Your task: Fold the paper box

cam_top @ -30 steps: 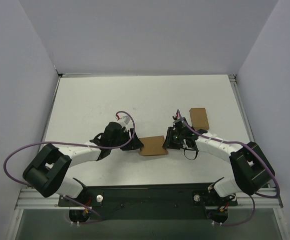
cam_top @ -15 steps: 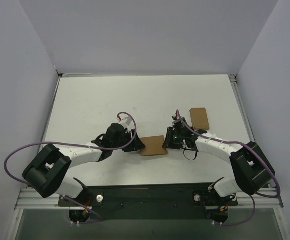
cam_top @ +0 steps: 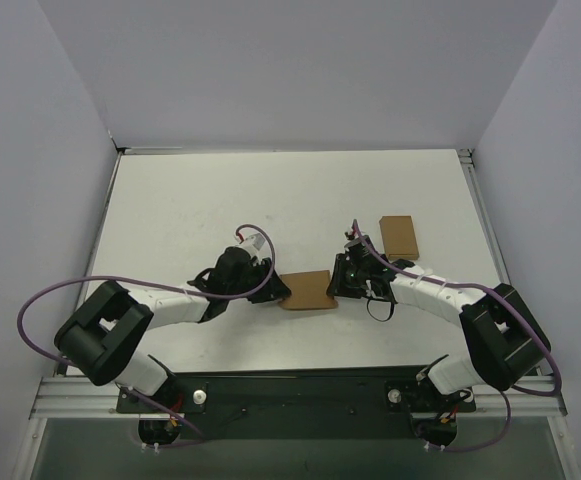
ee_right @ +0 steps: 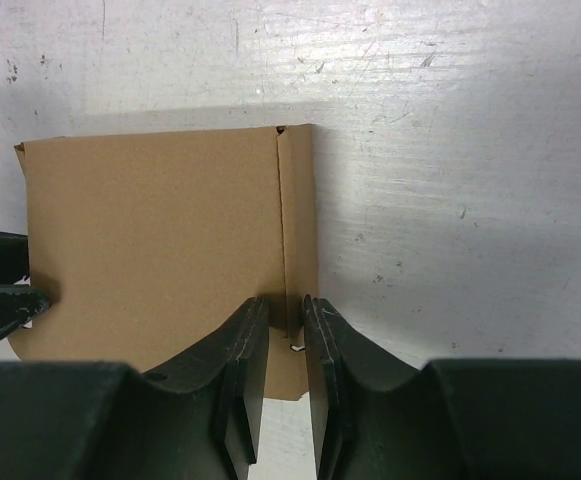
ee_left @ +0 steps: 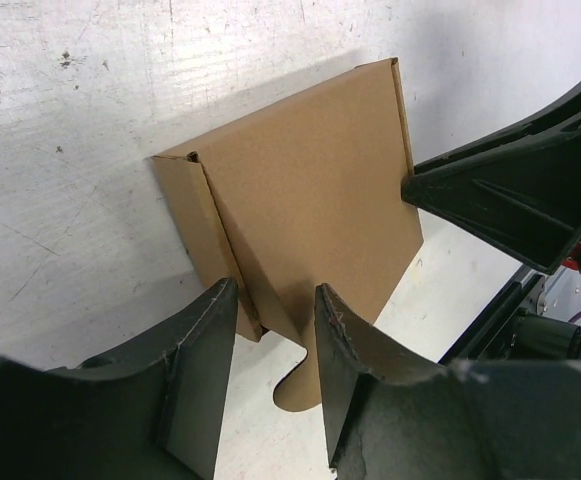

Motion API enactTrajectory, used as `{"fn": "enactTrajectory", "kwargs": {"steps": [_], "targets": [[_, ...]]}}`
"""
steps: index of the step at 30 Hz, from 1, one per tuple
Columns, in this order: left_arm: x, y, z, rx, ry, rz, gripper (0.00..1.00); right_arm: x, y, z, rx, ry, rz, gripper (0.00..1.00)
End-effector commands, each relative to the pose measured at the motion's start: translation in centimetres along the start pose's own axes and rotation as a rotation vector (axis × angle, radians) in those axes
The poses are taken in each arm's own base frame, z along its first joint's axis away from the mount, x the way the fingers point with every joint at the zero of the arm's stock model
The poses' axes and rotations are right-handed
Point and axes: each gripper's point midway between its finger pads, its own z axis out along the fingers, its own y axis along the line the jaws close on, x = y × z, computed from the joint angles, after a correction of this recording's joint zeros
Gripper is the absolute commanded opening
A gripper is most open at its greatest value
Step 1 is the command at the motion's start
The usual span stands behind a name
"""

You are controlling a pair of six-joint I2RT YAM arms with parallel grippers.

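Note:
The paper box (cam_top: 306,292) is a brown cardboard piece lying between my two grippers at the table's middle. In the left wrist view the paper box (ee_left: 310,190) shows a folded side strip and a rounded tab. My left gripper (ee_left: 275,295) straddles that strip's near end, jaws apart with a gap showing. In the top view the left gripper (cam_top: 278,293) sits at the box's left edge. My right gripper (ee_right: 285,305) is shut on the narrow folded strip along the box's (ee_right: 160,240) right edge. It is the right gripper (cam_top: 336,285) in the top view.
A smaller plain brown cardboard rectangle (cam_top: 398,236) lies behind the right arm. White walls enclose the table (cam_top: 190,200) on three sides. The right gripper's finger (ee_left: 510,190) shows at the box's far edge in the left wrist view.
My left arm has edged right toward the box and its jaws have narrowed around the box's left edge. The right gripper and the box have stayed put.

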Motion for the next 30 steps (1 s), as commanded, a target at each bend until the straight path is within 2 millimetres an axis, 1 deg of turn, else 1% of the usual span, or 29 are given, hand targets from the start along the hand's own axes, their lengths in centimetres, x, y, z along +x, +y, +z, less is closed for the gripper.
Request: {"fn": "enactTrajectory", "kwargs": {"steps": [1, 2, 3, 4, 5, 6, 8, 11, 15, 17, 18, 19, 24, 28, 29, 30], "targets": [[0.1, -2.5, 0.2, 0.054, -0.016, 0.033, 0.47, 2.2, -1.8, 0.2, 0.081, 0.070, -0.025, 0.22], [-0.4, -2.9, 0.1, 0.046, -0.028, 0.049, 0.50, 2.1, -1.8, 0.2, 0.079, 0.068, -0.025, 0.22], [-0.2, -2.3, 0.0, 0.012, -0.017, 0.074, 0.52, 2.2, -1.7, 0.2, 0.079, 0.070, -0.026, 0.22], [-0.9, -2.2, -0.2, -0.016, -0.051, 0.089, 0.54, 2.1, -1.7, 0.2, 0.079, 0.068, -0.025, 0.22], [-1.2, -2.5, -0.3, -0.025, -0.061, 0.110, 0.57, 2.1, -1.7, 0.2, 0.078, 0.066, -0.027, 0.22], [-1.2, -2.1, -0.5, -0.051, -0.062, 0.115, 0.59, 2.0, -1.7, 0.2, 0.078, 0.065, -0.028, 0.22], [-2.1, -2.1, -1.0, -0.076, -0.102, 0.128, 0.61, 2.0, -1.6, 0.2, 0.078, 0.063, -0.026, 0.22], [-2.6, -2.9, -1.5, -0.065, -0.125, 0.135, 0.61, 2.0, -1.6, 0.2, 0.080, 0.062, -0.028, 0.22], [-2.3, -3.6, -1.5, -0.044, -0.125, 0.134, 0.60, 2.0, -1.5, 0.3, 0.080, 0.065, -0.029, 0.22], [-2.1, -3.6, -1.4, -0.040, -0.123, 0.127, 0.59, 2.1, -1.6, 0.3, 0.081, 0.068, -0.030, 0.22], [-2.0, -3.9, -1.3, -0.020, -0.120, 0.123, 0.58, 2.0, -1.4, 0.3, 0.078, 0.065, -0.032, 0.22], [-1.7, -3.8, -1.1, -0.021, -0.111, 0.116, 0.56, 2.0, -1.4, 0.3, 0.078, 0.067, -0.032, 0.22], [-0.7, -3.5, -0.2, -0.012, -0.070, 0.089, 0.52, 1.9, -1.4, 0.2, 0.082, 0.060, -0.036, 0.22], [-0.6, -3.0, -0.2, -0.029, -0.071, 0.085, 0.50, 2.0, -1.5, 0.1, 0.087, 0.062, -0.039, 0.22], [-0.5, -2.7, -0.4, -0.039, -0.077, 0.083, 0.50, 1.9, -1.5, 0.1, 0.087, 0.059, -0.039, 0.22], [-0.8, -2.7, -0.7, -0.039, -0.092, 0.083, 0.50, 2.0, -1.6, 0.1, 0.089, 0.063, -0.039, 0.22]]}}
